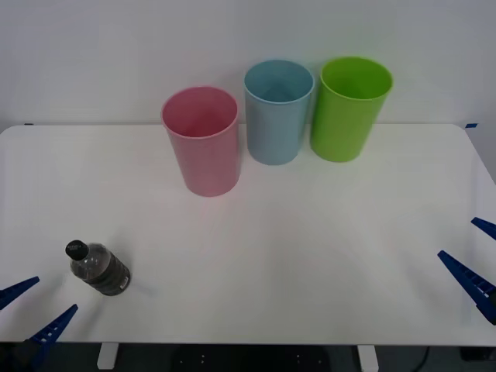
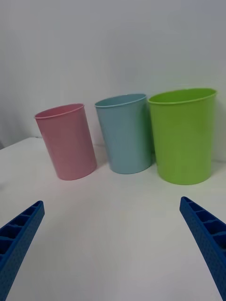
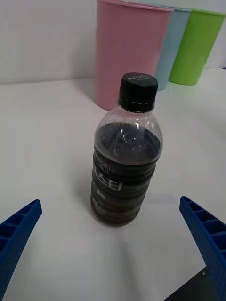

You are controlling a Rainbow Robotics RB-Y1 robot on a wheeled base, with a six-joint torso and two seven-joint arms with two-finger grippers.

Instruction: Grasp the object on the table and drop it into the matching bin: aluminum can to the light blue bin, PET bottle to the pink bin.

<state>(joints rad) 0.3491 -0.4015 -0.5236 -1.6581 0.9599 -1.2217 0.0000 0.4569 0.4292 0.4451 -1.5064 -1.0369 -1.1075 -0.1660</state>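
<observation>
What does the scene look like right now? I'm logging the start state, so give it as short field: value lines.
object: PET bottle, upright, black cap on, near the table's front left corner
target: pink bin, leftmost of three
other bins: light blue bin in the middle, lime green bin on the right
left gripper: open, beside the bottle, not touching
right gripper: open, at the right edge

The left gripper [image 1: 37, 308] and the right gripper [image 1: 473, 252] hover low at opposite edges, fingers spread apart.
</observation>
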